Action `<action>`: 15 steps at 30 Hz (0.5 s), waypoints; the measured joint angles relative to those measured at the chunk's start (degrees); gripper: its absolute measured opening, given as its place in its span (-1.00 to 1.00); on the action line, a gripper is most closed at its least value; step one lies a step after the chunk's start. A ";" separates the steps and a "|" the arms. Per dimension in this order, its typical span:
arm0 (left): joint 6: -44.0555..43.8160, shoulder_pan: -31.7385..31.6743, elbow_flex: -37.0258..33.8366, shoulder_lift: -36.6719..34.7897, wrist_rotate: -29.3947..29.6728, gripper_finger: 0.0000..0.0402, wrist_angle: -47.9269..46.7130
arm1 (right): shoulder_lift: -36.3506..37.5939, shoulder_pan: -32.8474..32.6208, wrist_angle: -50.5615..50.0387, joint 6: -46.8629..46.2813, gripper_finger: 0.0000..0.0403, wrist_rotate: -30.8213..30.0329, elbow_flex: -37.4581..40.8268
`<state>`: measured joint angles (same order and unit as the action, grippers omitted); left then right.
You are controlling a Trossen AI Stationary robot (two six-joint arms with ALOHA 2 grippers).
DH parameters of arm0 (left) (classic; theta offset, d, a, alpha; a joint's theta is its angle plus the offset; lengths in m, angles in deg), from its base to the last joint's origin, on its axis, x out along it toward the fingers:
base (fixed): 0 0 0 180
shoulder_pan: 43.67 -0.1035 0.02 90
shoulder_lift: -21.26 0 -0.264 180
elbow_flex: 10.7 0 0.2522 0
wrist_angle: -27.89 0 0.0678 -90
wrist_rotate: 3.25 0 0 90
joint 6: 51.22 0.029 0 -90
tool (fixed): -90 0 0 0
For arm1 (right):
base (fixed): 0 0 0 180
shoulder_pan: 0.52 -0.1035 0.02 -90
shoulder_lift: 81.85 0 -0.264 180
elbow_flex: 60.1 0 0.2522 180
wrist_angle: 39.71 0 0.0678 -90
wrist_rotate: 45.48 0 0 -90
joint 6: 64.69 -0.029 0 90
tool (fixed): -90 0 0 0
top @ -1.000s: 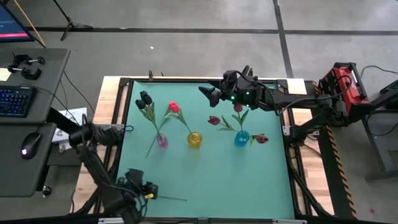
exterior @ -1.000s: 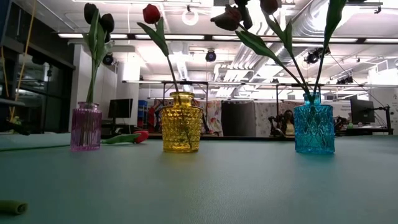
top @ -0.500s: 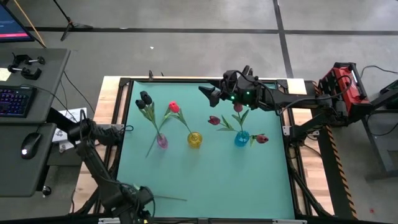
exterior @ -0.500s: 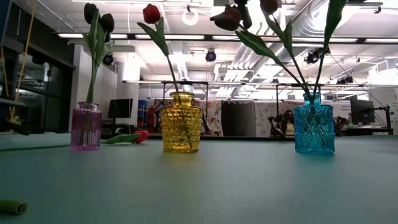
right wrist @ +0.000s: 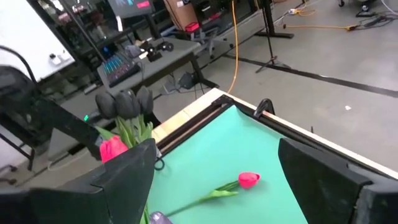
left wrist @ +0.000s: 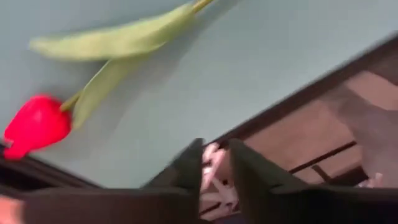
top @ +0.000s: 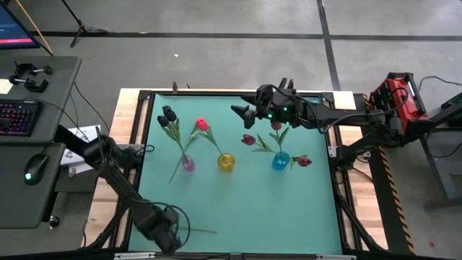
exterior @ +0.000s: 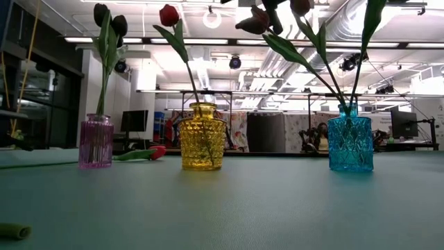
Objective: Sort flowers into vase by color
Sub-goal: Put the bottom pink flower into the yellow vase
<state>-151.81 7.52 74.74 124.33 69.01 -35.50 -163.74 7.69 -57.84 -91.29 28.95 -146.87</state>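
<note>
Three vases stand in a row: purple (top: 188, 165) with three near-black tulips, yellow (top: 226, 162) with one red tulip, blue (top: 281, 160) with maroon tulips. A red tulip (left wrist: 37, 121) lies flat on the teal table near its near-left corner, and its thin stem (top: 201, 230) runs toward the right. My left gripper (top: 172, 230) hovers at that corner. Its fingers (left wrist: 189, 165) are almost together, nothing shows between them, and the tulip lies off to one side. My right gripper (top: 242, 110) hangs open over the far middle of the table.
Another red tulip (exterior: 154, 152) lies on the table behind the purple and yellow vases. The black table frame (left wrist: 298, 99) runs right by my left fingers. A desk with keyboard and mouse (top: 22, 115) stands left of the table. Bare teal surface (top: 274, 209) lies near-right.
My left gripper has moved toward the table's near edge, ending at the left end of the lying stem. The flowers and vases have kept their places.
</note>
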 joint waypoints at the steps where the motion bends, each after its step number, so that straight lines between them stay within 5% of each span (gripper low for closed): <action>1: -1.73 0.61 -0.88 0.00 -0.44 -0.84 0.29 | 0.00 0.00 -0.29 0.54 0.61 0.12 0.00; 15: -21.20 4.92 -9.28 0.02 -0.24 -1.00 1.67 | 0.00 0.00 -0.76 3.74 0.61 1.04 0.00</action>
<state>-173.01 12.45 65.45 124.35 68.78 -33.82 -163.74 7.69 -58.60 -87.55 30.00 -146.87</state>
